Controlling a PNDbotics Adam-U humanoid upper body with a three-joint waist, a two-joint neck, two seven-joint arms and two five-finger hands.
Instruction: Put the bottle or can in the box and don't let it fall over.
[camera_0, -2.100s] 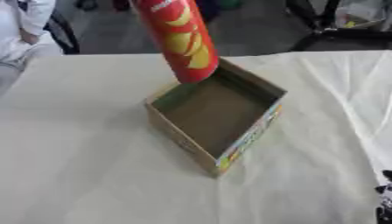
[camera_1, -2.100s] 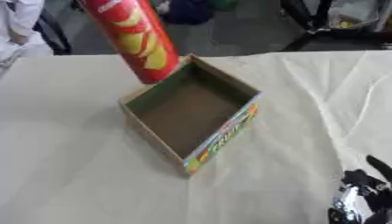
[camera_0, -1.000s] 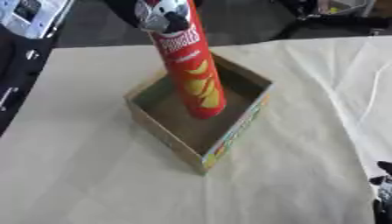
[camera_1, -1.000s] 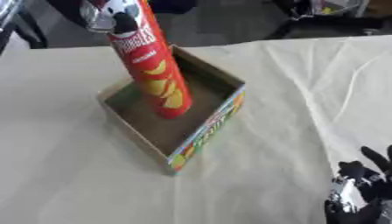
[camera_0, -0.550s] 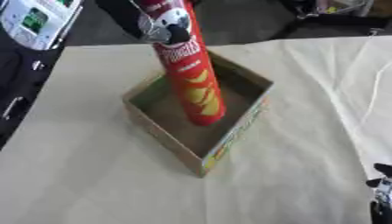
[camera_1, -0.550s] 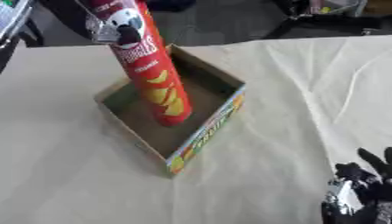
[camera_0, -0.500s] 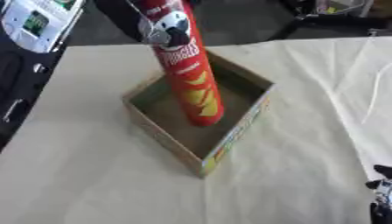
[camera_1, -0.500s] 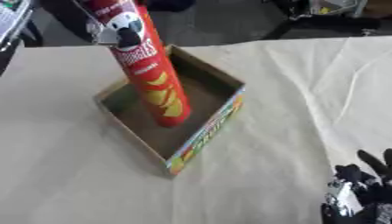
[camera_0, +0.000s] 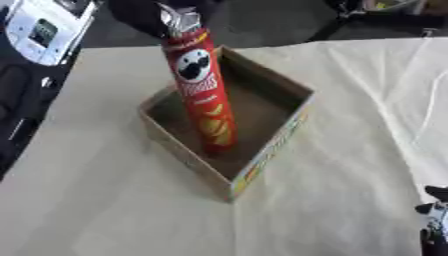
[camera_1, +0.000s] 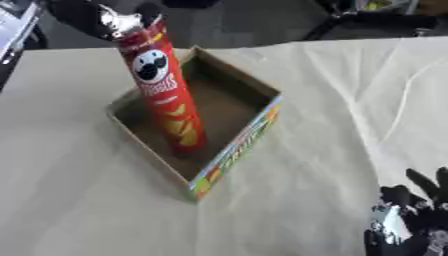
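A tall red chips can (camera_0: 203, 100) stands in the open cardboard box (camera_0: 278, 145), its base on the box floor near the middle. It leans slightly, top toward the far left. My left hand (camera_0: 178, 19), black with silver fingers, comes in from the top edge and is curled on the can's top end. The can's lid is hidden under that hand. My right hand (camera_1: 408, 220) rests open at the lower right corner with its fingers up, well away from the box.
A cream cloth (camera_0: 350, 100) with creases covers the table. The table reaches well left of the box, with my black and white left arm over it. Dark chair legs (camera_1: 367, 20) stand past the far edge.
The can has gone down into the box and stands straighter, its base now on the box floor. My left hand is still at its top. The right hand has not moved.
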